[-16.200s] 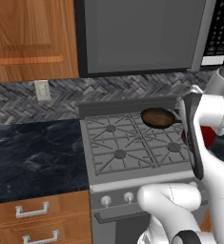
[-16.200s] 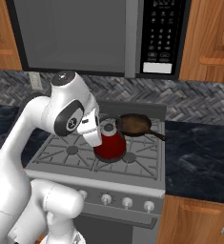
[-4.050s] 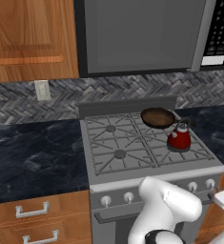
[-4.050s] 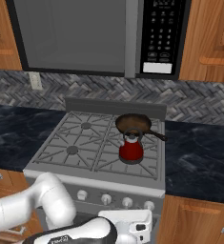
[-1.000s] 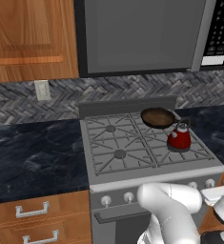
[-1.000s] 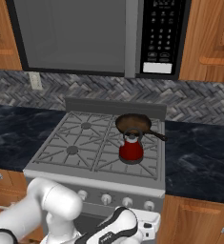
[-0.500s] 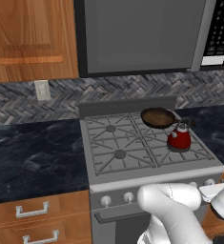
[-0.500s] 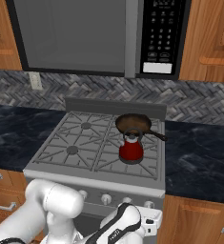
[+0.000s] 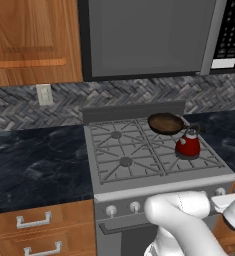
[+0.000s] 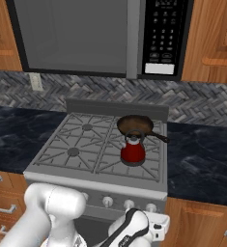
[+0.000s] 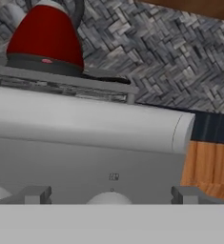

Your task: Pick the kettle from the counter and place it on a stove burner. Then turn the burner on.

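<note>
Gripper [image 11: 111, 194] is hanging low in front of the stove [image 9: 114, 150], jaws spread wide and grasping nothing. In the hand view its two fingertips [image 11: 35, 194] are standing far apart at the bottom, with a pale round knob [image 11: 108, 198] lying between them on the stove's front panel. Whether either tip is touching the knob, I cannot tell. In the right base view the gripper [image 10: 156, 226] is sitting just below the row of knobs, under the rightmost one [image 10: 150, 207]; in the left base view the gripper [image 9: 228, 204] is showing beside the stove's right front corner.

Kettle [image 9: 188, 146] is standing upright on the front-right burner [image 9: 203, 159], well apart from the gripper. From the right side the kettle [image 10: 133, 150] is showing its dark handle arching over the lid, and the burner [image 10: 134, 167] is showing its grate prongs around the base. In the hand view the kettle [image 11: 44, 38] is looming at the upper left, above the stove's pale front edge.

Skillet [image 9: 164, 122] is resting on the rear-right burner, just behind the kettle, its handle pointing right [image 10: 134, 124].

Counter [image 9: 34, 160] is running along both sides of the stove [image 10: 202, 159]. Microwave [image 10: 158, 34] is hanging above the stove.
</note>
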Robot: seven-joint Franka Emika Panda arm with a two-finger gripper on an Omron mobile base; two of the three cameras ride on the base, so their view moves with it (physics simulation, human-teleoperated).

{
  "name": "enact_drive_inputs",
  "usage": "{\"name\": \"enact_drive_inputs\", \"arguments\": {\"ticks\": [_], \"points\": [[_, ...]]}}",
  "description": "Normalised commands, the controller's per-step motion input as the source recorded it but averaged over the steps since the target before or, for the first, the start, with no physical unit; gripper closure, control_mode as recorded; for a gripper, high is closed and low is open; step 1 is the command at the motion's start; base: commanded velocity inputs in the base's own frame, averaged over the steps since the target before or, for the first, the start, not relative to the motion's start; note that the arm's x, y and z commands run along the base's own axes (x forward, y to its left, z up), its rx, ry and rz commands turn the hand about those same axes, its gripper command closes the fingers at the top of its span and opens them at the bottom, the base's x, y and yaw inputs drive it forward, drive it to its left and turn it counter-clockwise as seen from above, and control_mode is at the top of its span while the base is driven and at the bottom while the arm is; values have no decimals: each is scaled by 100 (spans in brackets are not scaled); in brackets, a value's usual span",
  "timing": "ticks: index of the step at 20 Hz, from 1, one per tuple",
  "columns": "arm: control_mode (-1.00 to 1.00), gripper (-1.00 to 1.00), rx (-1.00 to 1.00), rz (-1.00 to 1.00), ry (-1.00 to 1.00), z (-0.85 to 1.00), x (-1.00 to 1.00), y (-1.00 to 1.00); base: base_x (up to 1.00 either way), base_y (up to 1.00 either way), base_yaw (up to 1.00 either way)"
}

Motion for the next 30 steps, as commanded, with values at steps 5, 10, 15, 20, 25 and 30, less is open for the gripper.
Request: {"name": "enact_drive_inputs", "arguments": {"ticks": [5,10,15,20,25,30], "points": [[-100,-100,0,0,0,-20,8,0,0,0,0],[-100,-100,0,0,0,-17,16,0,0,0,0],[-100,-100,0,0,0,-20,18,0,0,0,0],[-100,-100,0,0,0,-27,20,0,0,0,0],[-100,-100,0,0,0,-25,19,-9,0,0,0],[-100,-100,0,0,0,-20,19,-12,0,0,0]]}}
